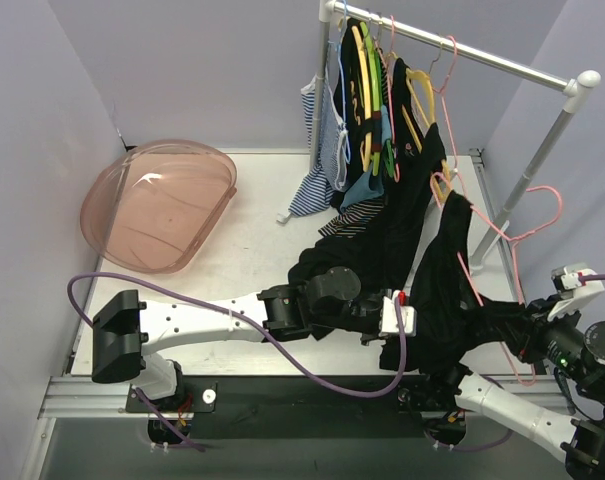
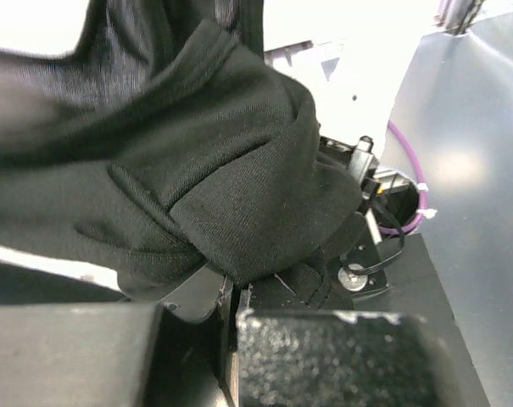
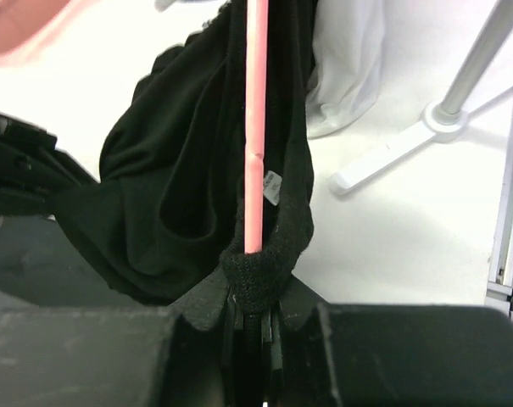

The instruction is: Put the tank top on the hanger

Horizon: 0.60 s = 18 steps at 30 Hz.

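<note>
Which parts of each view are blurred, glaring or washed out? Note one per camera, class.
Top external: white glare streaks on the pink translucent dome. Left wrist: the tank top smears into blur at upper left, burnt-out white behind it. Right wrist: the table is overexposed, while the pink hanger is sharp.

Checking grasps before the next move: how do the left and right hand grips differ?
The left hand pinches only tank top fabric; the right hand pinches a fabric edge with the hanger rising from it. Fabric bunches over the left hand but hangs beyond the right. Both are shut on the tank top.
</note>
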Motion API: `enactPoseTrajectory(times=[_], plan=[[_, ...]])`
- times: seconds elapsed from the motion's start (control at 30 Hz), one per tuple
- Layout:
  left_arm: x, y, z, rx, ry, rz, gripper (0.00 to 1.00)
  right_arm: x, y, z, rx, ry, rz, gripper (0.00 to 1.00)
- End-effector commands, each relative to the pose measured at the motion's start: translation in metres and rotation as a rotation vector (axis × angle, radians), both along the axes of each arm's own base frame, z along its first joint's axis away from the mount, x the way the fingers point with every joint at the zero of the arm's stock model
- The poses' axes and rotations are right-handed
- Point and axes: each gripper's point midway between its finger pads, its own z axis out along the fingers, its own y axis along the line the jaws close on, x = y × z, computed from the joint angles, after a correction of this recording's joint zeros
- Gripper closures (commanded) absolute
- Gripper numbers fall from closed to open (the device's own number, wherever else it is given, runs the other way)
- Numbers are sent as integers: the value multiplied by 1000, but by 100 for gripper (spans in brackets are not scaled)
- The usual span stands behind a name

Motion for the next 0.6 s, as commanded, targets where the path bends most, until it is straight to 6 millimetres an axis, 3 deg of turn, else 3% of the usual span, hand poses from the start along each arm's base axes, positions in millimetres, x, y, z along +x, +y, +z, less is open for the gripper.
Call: enactPoseTrajectory(times=[0.0, 0.23, 0.37, 0.57], plan=[[-12, -3, 47, -140, -13, -71, 100, -18, 4, -28, -84, 87, 126, 100], [-18, 2, 29, -100, 8, -99, 100, -34, 9, -53, -70, 191, 134, 100], [-18, 1, 13, -71, 17, -103, 100, -40, -6, -63, -47, 220, 27, 100], [-4, -5, -1, -45, 41, -97, 100, -37, -16, -61, -7, 187, -53, 100]])
